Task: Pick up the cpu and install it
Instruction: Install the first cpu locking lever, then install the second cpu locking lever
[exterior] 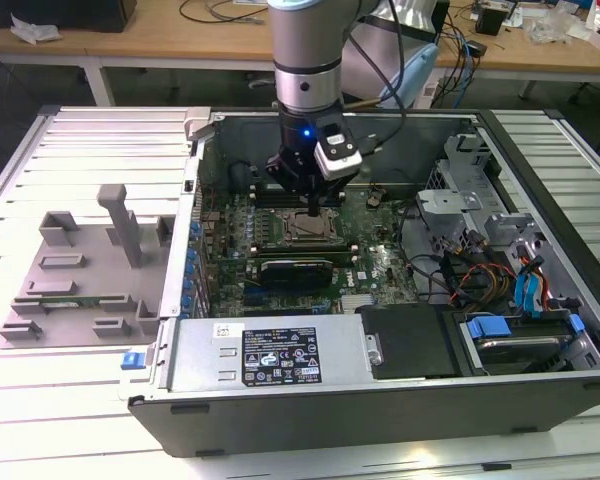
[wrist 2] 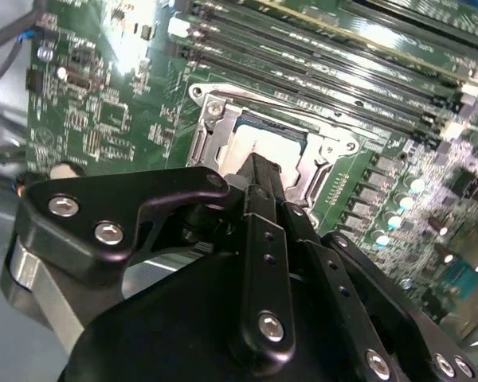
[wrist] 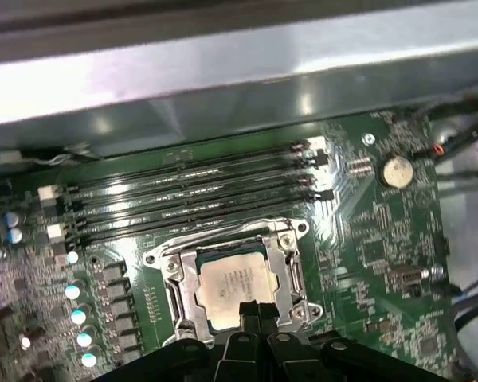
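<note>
Gripper point(exterior: 314, 207) hangs straight down from the arm point(exterior: 305, 60) into the open computer case point(exterior: 380, 400), its tip just over the socket point(exterior: 307, 232) on the green motherboard point(exterior: 365, 265). In the first wrist view its black fingers point(wrist: 251, 314) stand pressed together, meeting at the near edge of the cpu point(wrist: 231, 285); whether they touch the chip or pinch anything, I cannot tell. The cpu lies flat inside the metal-framed socket point(wrist: 291, 274), silvery top up, beside the rows of memory slots point(wrist: 191, 199). In the second wrist view the fingertip point(wrist 2: 261, 171) covers part of the cpu point(wrist 2: 251, 146). On the tabletop point(exterior: 40, 420), a grey plastic tray point(exterior: 85, 265) sits at the exterior view's left of the case.
</note>
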